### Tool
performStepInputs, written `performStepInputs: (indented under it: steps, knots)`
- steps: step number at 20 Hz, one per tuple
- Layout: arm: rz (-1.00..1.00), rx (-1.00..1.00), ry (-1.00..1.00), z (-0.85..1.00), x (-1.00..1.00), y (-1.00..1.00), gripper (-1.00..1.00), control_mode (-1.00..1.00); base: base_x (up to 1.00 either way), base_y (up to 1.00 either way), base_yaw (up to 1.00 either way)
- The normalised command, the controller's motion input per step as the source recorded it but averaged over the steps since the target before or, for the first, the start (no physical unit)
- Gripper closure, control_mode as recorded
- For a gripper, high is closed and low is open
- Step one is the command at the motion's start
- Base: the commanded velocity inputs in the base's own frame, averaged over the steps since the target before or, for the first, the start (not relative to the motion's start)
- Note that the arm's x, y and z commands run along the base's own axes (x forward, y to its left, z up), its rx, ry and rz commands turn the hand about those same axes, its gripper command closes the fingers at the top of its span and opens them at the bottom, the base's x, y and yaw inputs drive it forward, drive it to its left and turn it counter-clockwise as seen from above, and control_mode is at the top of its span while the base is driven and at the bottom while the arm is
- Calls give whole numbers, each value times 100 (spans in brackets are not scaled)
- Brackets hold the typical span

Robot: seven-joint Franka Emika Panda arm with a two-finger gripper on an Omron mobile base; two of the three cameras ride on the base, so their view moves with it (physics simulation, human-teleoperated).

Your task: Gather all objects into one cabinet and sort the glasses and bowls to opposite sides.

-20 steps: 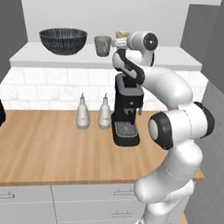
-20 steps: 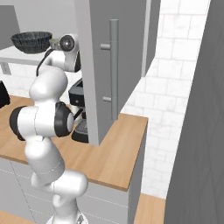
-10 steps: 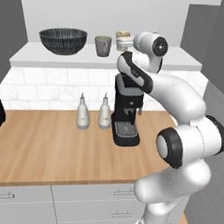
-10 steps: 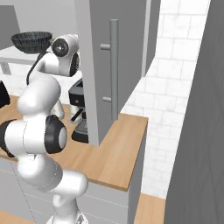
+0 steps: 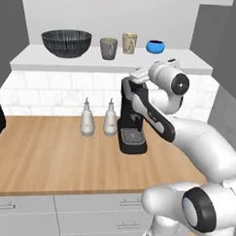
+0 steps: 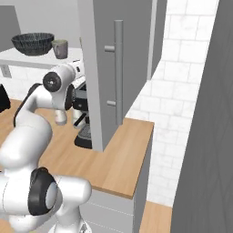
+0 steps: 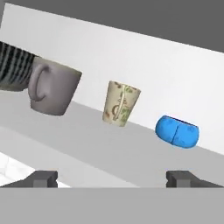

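Legibly, nothing on any item reads as text or a brand mark; the only surface decoration is a green and brown leaf-like pattern on the beige tumbler (image 7: 122, 104).

All four pieces stand in a row on the white shelf (image 5: 69, 63) of the open wall cabinet. From the left base view, left to right: black ribbed bowl (image 5: 66, 43), grey handled cup (image 5: 108, 48), beige tumbler, small blue bowl (image 5: 155, 45). The bowl is at the left end, the blue bowl at the right end, and the two cups stand between them, close together but not touching.

Gripper (image 7: 113, 178): jaws stand wide apart, nothing between them. In the hand view the two dark fingertips (image 7: 42, 178) rise at the bottom, well apart, and the tumbler sits above the gap between them, slightly right of centre. The grey cup lies up and to the left of the tumbler with its handle turned toward the camera's left; the blue bowl is to the right, above the right-hand tip. A striped edge of the black bowl shows at the far left. All pieces lie beyond the tips, on the shelf, with clear space between them and the claw.

In the left base view the hand sits just below the shelf's front edge, under the blue bowl and above a black coffee machine (image 5: 132, 118) on the wooden counter (image 5: 50, 156). Two white shakers (image 5: 87, 119) stand just left of the machine. In the right base view a grey cabinet door (image 6: 107, 59) with a steel bar handle (image 6: 118, 70) hangs open in the foreground.
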Motion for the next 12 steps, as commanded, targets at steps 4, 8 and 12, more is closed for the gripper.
performStepInputs:
  steps: [4,8,12]
  knots:
    - [8,-29,0,-79,-100,39,-100,-100,0,0,0]
    - [14,-21,0,-51,-100,15,-100,-100,0,0,0]
    - [4,-6,1,-7,-61,3,-100,-100,0,0,0]
